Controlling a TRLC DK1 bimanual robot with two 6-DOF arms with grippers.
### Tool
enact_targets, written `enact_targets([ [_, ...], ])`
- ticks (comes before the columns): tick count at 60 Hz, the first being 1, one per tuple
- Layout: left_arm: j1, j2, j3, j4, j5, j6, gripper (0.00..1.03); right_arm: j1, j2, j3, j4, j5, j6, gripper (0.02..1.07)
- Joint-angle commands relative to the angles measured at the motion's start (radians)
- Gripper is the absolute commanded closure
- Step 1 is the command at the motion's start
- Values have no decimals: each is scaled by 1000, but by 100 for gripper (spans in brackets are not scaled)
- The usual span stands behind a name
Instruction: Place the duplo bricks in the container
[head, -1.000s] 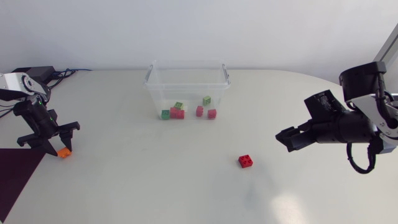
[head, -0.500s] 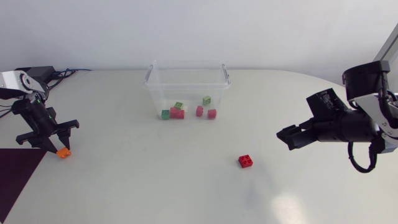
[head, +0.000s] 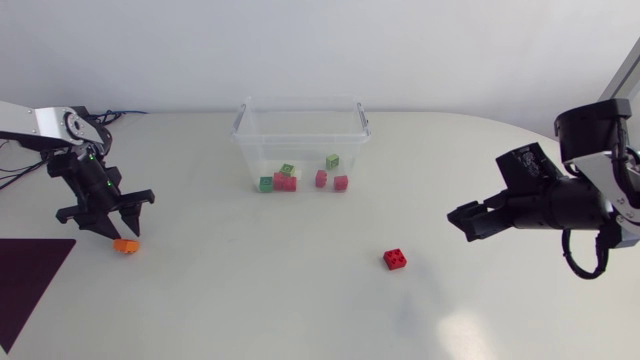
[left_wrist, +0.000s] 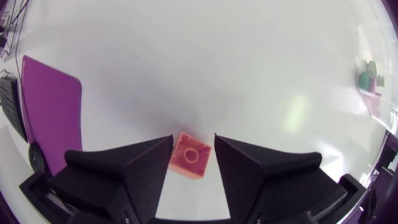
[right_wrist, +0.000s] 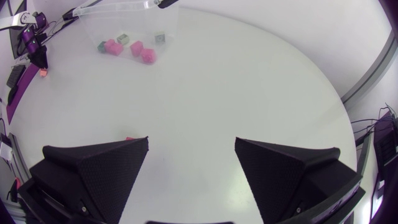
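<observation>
My left gripper (head: 119, 233) is partly open around a small orange brick (head: 126, 245) at the table's left side; in the left wrist view the orange brick (left_wrist: 190, 155) sits between both fingers. A red brick (head: 395, 259) lies alone on the table right of centre. The clear plastic container (head: 243, 128) stands at the back middle, with several green and red bricks (head: 285, 181) inside. At the right, my right gripper (head: 463, 222) hangs open and holds nothing, up and to the right of the red brick. The right wrist view looks across the table to the container (right_wrist: 124, 7).
A dark purple mat (head: 25, 280) lies at the table's front left corner, seen beside my left gripper as the purple mat (left_wrist: 53, 106). Bare white table stretches between the left gripper and the container.
My left arm has moved right, toward the table's middle, pushing the orange brick along the table. Its fingers closed further around the brick. The right arm has hardly moved.
</observation>
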Motion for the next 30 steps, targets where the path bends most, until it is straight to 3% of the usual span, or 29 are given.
enact_targets([
  [1,-11,-36,-23,-17,12,14,55,-6,-9,-32,8,-6,-22,6],
  [4,-8,-42,-23,-17,10,16,54,-6,-8,-32,8,-6,-22,6],
  [9,-4,-58,-27,-21,10,30,39,-6,-9,-30,8,-6,-22,6],
  [19,-27,-107,-38,-34,-19,102,26,-4,-9,-29,8,-8,-22,6],
  [30,-38,-118,-44,-37,-42,237,23,-4,-9,-32,8,-8,-22,6],
])
